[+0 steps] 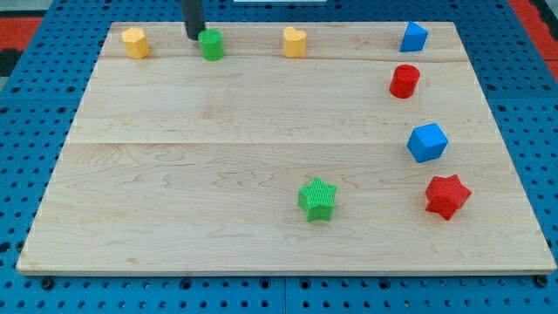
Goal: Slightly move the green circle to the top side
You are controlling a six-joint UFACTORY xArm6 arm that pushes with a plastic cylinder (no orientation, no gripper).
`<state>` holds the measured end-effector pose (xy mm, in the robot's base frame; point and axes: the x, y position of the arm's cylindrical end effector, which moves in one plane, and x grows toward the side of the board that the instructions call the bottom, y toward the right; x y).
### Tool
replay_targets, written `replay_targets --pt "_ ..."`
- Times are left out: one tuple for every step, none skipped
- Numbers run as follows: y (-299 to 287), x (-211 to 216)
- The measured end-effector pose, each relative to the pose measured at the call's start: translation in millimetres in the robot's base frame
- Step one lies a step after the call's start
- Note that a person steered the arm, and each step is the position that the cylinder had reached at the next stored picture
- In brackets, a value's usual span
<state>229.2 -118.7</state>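
I have no jaws to release or clench: my arm ends in a plain dark rod, so nothing is grasped and all I can do is shove. My tip (193,36) rests on the wooden board (261,174) near its top edge, touching or just beside the upper left flank of the green circle (211,44). That is an awkward side for this job. To send the block toward the top edge I judge I would need to be below it, pushing upward; from where I stand a push would drive it down or rightward instead. The circle also sits already close to the top edge, so only a small nudge is possible before it risks leaving the board.

Working outward along that top edge, a yellow block (134,42) sits toward the top left corner, and a yellow heart (295,42) lies right of the circle, both well apart from it. A blue block (414,37) occupies the top right corner, with a red cylinder (404,81) just below it. Down the right edge come a second blue block (427,142) and a red star (447,195). A green star (317,199) lies nearer the bottom edge, right of centre.

There are no containers anywhere here; every block stands loose on the board.
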Motion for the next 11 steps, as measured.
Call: replay_targets --pt "-19.4 3.4" --pt "-48.8 46.4" --pt "-23.7 73.7" --pt "-16.5 48.3" --pt "-36.0 27.3" --pt "-39.9 42.5" --pt "0.8 81.2" --pt "22.3 70.5" --pt "13.4 55.3" --pt "13.4 48.8" --pt "13.4 47.0"
